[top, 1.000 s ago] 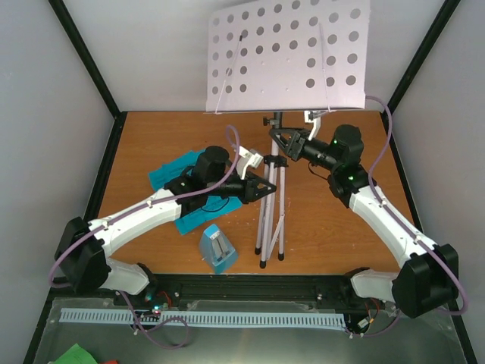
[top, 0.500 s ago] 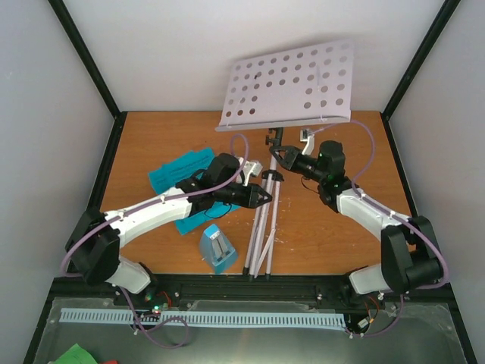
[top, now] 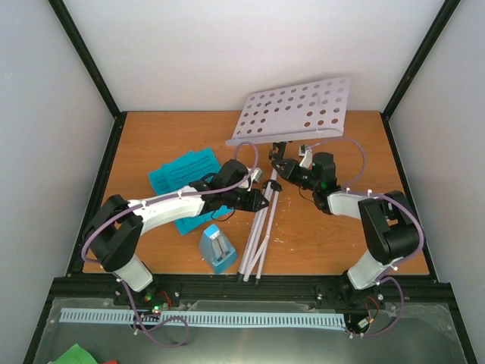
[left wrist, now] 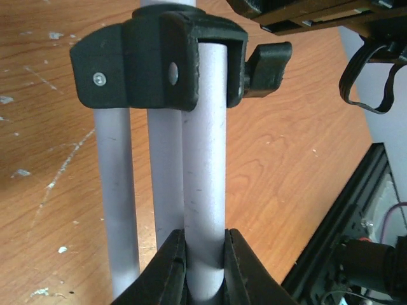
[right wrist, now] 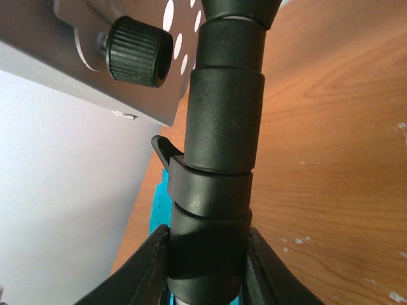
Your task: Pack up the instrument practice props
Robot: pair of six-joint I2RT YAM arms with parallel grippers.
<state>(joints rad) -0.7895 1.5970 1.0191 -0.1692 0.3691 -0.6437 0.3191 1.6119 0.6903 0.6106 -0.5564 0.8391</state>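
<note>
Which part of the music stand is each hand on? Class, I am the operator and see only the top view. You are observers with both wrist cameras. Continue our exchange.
Observer: The left hand is shut on one grey tube of the music stand, a little short of the black leg collar.
Operator: And the right hand?
Observer: The right hand clamps the black sleeve of the shaft, with a finger on either side.
Operator: Anything close to that grip?
Observer: A ribbed black knob sits further up the shaft, beside the sleeve, under the perforated desk.
</note>
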